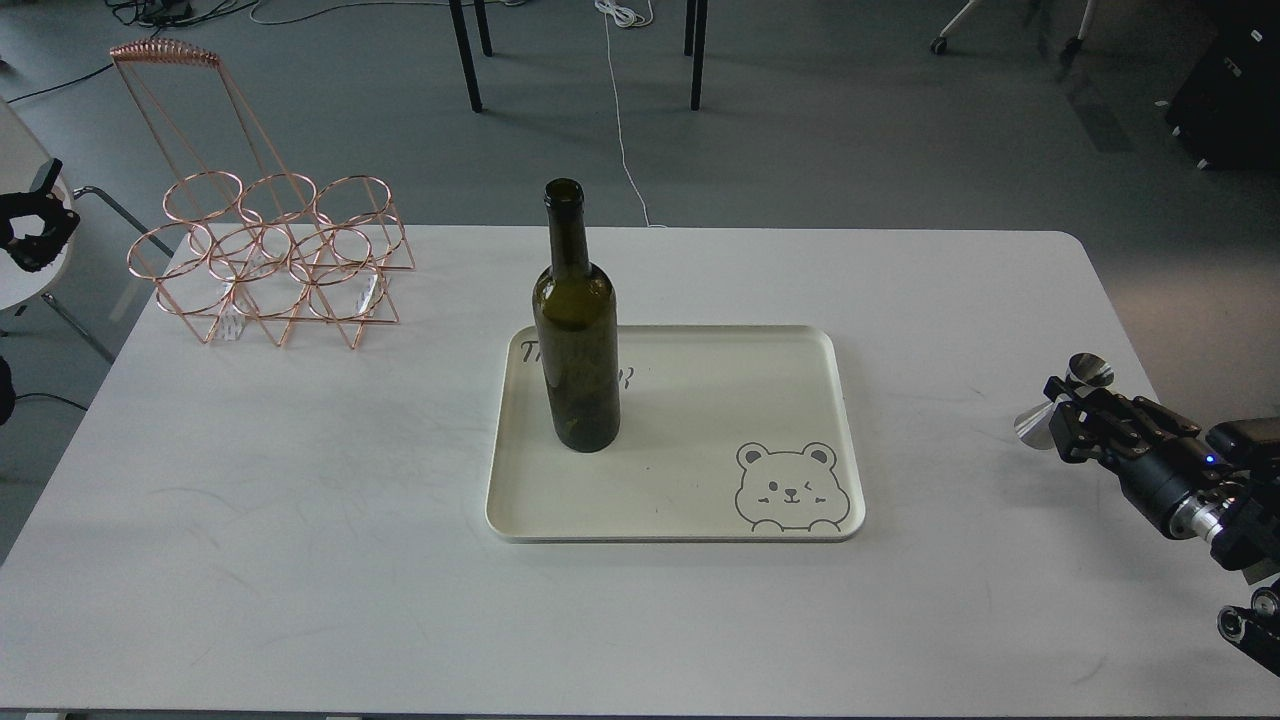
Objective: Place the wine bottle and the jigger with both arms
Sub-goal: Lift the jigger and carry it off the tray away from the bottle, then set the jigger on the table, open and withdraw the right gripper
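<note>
White tabletop [300,520] fills most of what we see, with gray floor [850,130] behind it. Our landmark is the cream tray [700,400] in the middle, with a bear face [792,487] drawn in its near right corner.

We see the wine bottle [577,330] standing straight up on the left part of the tray. It is dark green and its top is open.

We hold the jigger [1060,405] in our right claw [1072,418], well off to the right of the tray, near the right edge of the tabletop. The shiny cup is upright, and the claw is pinching it around the middle. We cannot tell if the cup touches the tabletop.

Our left claw [35,225] is far to the left of the tray, past the tabletop edge. It looks small and dark, and it is spread wide open.

A copper wire rack [270,260] sits behind and left of the tray.
</note>
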